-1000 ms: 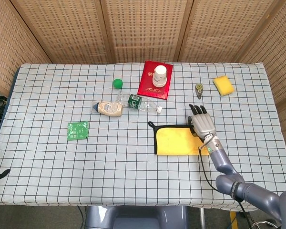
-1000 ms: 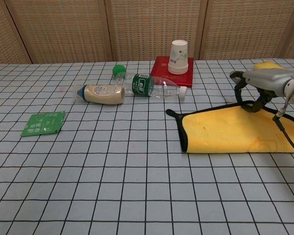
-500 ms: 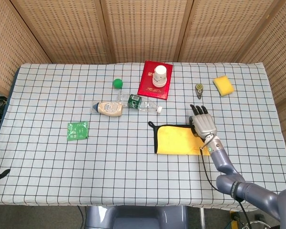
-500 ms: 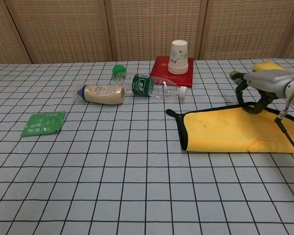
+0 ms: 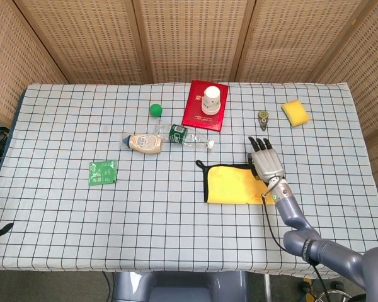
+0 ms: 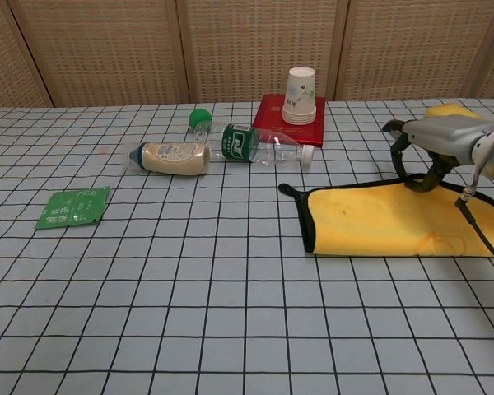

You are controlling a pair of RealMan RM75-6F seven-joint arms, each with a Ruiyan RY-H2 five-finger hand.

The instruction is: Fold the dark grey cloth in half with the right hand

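The cloth (image 5: pixel 230 184) (image 6: pixel 370 219) lies flat right of the table's centre. Its yellow face is up, and a dark grey border with a small loop shows along its left and far edges. My right hand (image 5: pixel 265 162) (image 6: pixel 440 140) is over the cloth's right far corner. In the head view its fingers are spread and point away from me. In the chest view they curve down, with the fingertips (image 6: pixel 417 183) at the cloth's far edge. Nothing is visibly pinched between them. Only fingertips of the left hand show, at the left edge of the head view.
A clear bottle (image 5: pixel 188 136) and a beige bottle (image 5: pixel 143 143) lie left of the cloth's far side. A red book (image 5: pixel 205 106) carries stacked paper cups (image 6: pixel 301 95). Also here are a green ball (image 5: pixel 155 109), a green packet (image 5: pixel 103 172), a yellow sponge (image 5: pixel 295 112) and a small round object (image 5: pixel 263 117).
The right hand has shifted only slightly over the cloth's right end, and the cloth has barely moved.
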